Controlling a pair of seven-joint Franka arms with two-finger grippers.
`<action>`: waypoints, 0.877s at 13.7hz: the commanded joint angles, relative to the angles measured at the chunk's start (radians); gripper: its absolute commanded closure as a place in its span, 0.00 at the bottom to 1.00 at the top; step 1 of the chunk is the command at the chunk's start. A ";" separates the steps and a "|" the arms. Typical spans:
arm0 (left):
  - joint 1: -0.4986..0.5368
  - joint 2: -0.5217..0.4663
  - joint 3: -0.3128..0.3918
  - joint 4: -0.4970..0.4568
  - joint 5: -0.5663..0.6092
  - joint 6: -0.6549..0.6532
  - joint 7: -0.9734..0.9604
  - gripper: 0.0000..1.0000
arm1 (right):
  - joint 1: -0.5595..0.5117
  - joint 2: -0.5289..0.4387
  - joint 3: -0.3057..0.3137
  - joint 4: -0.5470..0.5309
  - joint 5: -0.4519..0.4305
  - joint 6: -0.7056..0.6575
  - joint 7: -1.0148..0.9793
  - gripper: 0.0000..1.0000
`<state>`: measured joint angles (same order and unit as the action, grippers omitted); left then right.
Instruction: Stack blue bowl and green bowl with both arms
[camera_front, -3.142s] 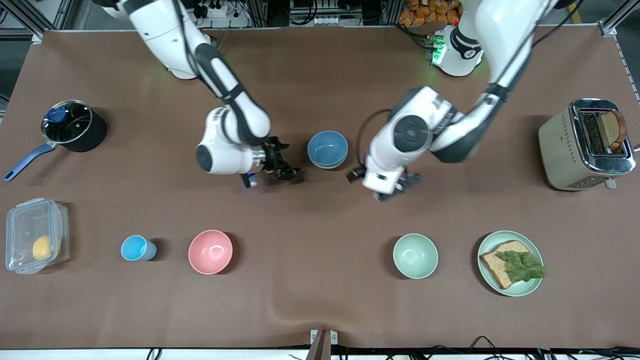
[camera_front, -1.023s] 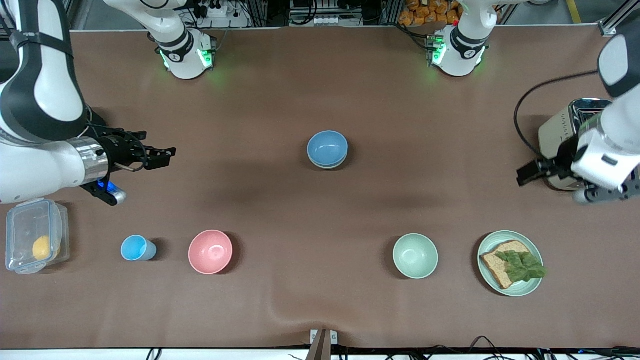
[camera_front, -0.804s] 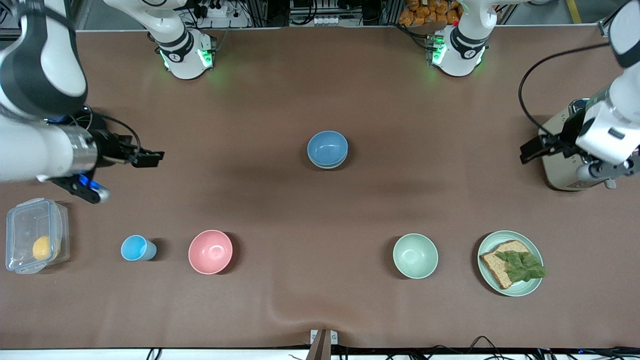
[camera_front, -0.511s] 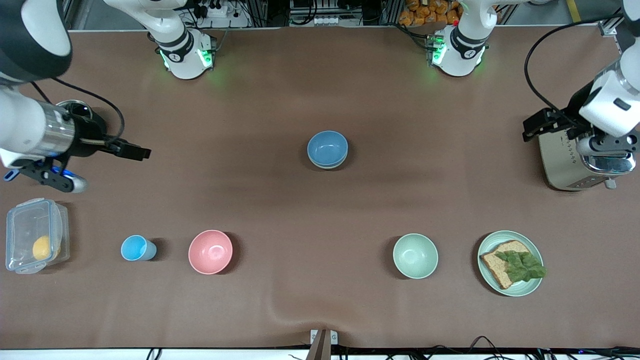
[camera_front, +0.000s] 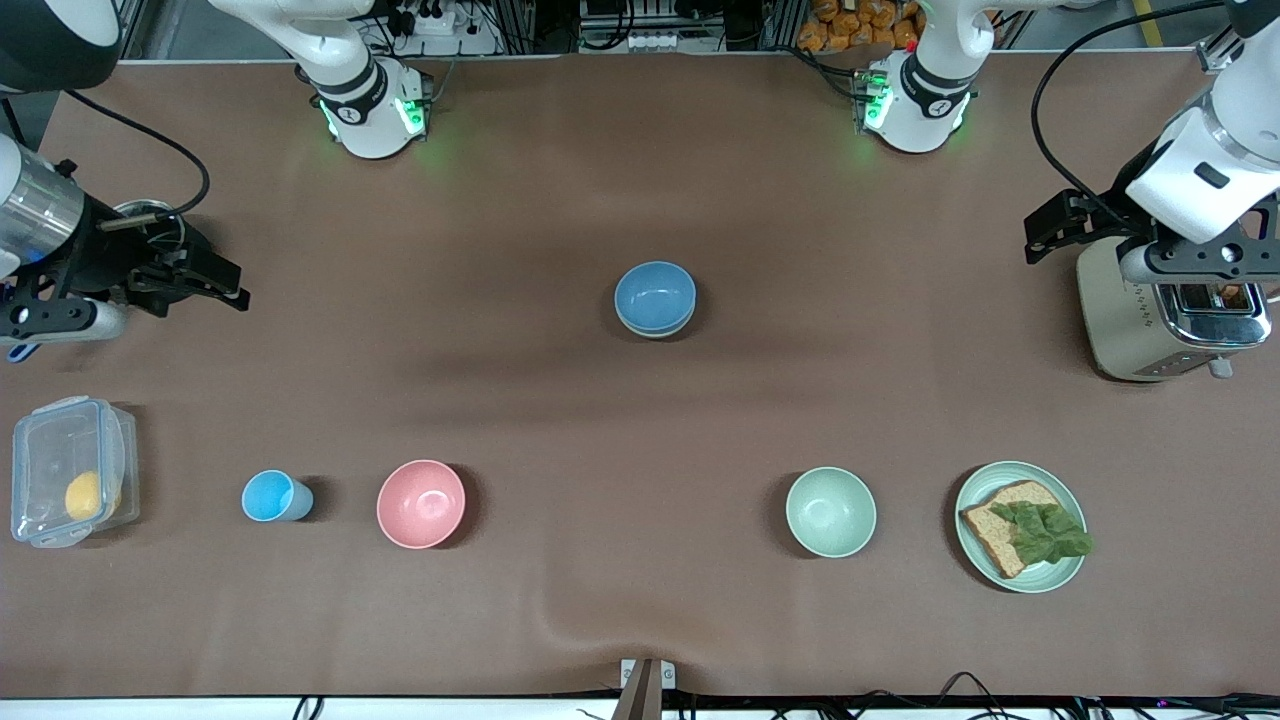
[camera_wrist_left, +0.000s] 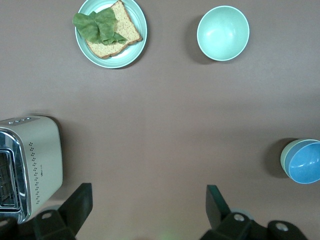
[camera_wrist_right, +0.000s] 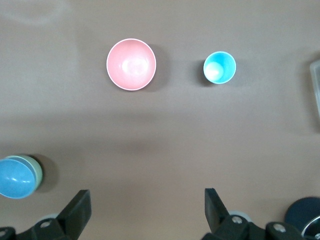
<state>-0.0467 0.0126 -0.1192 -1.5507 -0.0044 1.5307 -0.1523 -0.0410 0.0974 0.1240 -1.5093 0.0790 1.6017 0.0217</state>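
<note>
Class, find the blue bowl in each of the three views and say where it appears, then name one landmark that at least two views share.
Front view: the blue bowl sits mid-table, nested in the green bowl.
Left wrist view: it shows at the picture's edge, partly cut off, the green bowl's rim beside it.
Right wrist view: again at the edge, partly cut off.
Shared landmark: the pink bowl appears in the front and right wrist views.

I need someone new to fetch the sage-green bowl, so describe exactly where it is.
Start at the middle of the brown table, where one stack of two bowls stands alone. The dull sage-green bowl is the lower one, with the matte medium-blue bowl nested in it. Only its rim shows, unlike the paler mint-green bowl standing open nearer the front camera.
</note>
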 joint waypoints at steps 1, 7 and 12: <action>-0.008 -0.013 0.010 -0.003 -0.049 -0.009 -0.054 0.00 | -0.022 -0.030 0.019 -0.035 -0.041 0.015 -0.045 0.00; 0.024 0.004 0.020 -0.005 -0.048 -0.009 -0.018 0.00 | -0.023 -0.028 0.020 -0.034 -0.084 0.018 -0.144 0.00; 0.033 0.018 0.020 0.001 -0.043 -0.007 0.022 0.00 | -0.019 -0.036 0.016 -0.040 -0.085 0.029 -0.143 0.00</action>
<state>-0.0253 0.0342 -0.1010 -1.5530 -0.0309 1.5304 -0.1720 -0.0413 0.0945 0.1247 -1.5132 0.0141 1.6164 -0.1062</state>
